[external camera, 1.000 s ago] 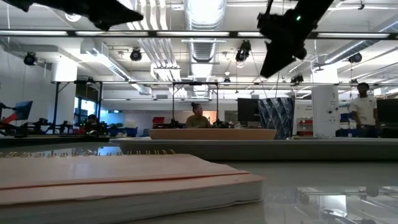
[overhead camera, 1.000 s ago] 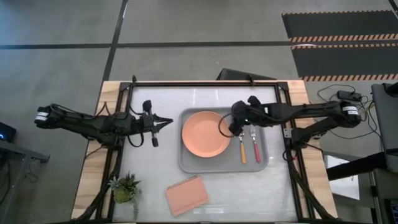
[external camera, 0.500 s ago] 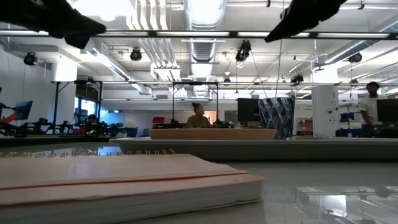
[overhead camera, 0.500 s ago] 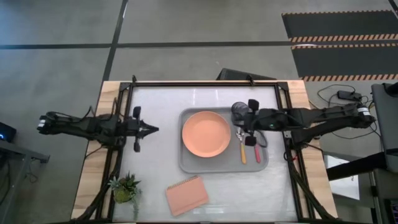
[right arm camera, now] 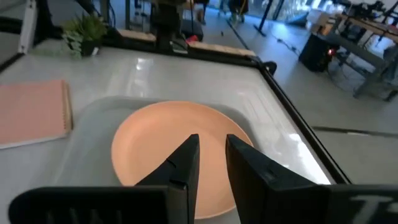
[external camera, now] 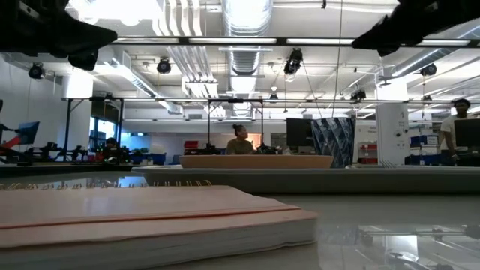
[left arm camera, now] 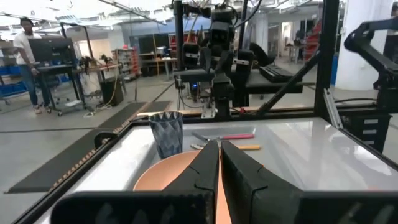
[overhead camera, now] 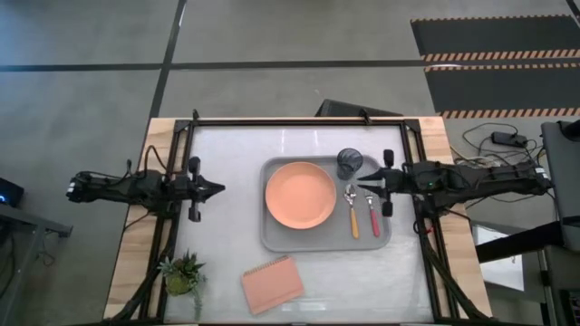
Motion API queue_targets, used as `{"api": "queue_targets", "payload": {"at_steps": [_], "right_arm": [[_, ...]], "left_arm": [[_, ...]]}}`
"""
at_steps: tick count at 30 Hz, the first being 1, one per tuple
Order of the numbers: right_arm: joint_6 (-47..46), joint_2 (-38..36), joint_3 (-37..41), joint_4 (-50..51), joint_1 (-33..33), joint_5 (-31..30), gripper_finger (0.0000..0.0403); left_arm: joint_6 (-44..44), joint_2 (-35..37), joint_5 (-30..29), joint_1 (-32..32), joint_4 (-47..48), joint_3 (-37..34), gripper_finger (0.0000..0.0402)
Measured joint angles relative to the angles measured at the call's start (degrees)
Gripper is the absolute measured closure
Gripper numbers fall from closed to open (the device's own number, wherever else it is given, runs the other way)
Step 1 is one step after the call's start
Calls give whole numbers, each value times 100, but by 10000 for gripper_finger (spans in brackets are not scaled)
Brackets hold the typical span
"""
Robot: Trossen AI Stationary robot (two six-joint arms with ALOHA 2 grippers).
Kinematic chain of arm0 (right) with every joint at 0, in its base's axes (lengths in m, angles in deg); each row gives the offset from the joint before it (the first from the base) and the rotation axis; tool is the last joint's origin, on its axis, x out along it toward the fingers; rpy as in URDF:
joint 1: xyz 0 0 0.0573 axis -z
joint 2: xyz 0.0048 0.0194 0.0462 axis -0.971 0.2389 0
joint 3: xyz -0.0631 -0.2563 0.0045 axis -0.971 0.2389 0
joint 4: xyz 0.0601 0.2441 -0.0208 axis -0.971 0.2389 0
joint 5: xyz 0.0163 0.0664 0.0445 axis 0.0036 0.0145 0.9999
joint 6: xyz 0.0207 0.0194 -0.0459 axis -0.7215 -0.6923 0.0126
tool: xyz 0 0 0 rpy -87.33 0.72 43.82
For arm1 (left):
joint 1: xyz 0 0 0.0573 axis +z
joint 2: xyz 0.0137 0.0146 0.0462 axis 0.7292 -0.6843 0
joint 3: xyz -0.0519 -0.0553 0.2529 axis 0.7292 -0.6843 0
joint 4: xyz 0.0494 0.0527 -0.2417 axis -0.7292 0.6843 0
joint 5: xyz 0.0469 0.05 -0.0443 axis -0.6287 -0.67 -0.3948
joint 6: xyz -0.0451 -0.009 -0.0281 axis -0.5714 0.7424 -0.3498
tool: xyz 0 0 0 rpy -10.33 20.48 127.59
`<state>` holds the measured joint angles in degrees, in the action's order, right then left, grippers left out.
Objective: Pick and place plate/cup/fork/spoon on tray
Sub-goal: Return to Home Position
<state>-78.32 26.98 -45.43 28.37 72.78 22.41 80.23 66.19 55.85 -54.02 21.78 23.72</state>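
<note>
The light-grey tray [overhead camera: 381, 237] lies at the table's middle right. On it rest the salmon-orange plate [overhead camera: 299, 195], the dark cup [overhead camera: 350, 163] upright at the tray's far right corner, the orange-handled spoon [overhead camera: 352, 214] and the red-pink-handled fork [overhead camera: 373, 215]. My right gripper [overhead camera: 365, 186] hovers level over the tray's right part, just above the fork's and spoon's far ends, pointing at the plate [right arm camera: 180, 143]; its fingers are a little apart and empty [right arm camera: 211, 140]. My left gripper [overhead camera: 218, 189] is shut and empty, left of the tray; its view shows the cup [left arm camera: 166, 134].
A salmon-pink spiral notebook [overhead camera: 272, 283] lies near the table's front edge and fills the low view's foreground [external camera: 150, 217]. A small potted plant [overhead camera: 184, 272] stands at the front left corner. Bare tabletop lies between my left gripper and the tray. People show in the room behind.
My right gripper has risen from above the plate's right rim and drawn back toward the table's right edge. The cup still stands upright on the tray. My left gripper has drawn back toward the left edge.
</note>
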Motion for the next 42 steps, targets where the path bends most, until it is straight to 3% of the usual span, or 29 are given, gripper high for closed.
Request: {"api": "queue_targets", "payload": {"at_steps": [18,28,42], "right_arm": [[393,-2778,1091,-102,2,139,335],[616,-2702,1397,184,4,90,335],[899,-2795,2592,-1021,4,87,334]], "left_arm": [[177,700,-22,1,-337,-885,402],[307,678,-26,7,-723,-944,402],[174,593,-232,9,-721,-952,402]]}}
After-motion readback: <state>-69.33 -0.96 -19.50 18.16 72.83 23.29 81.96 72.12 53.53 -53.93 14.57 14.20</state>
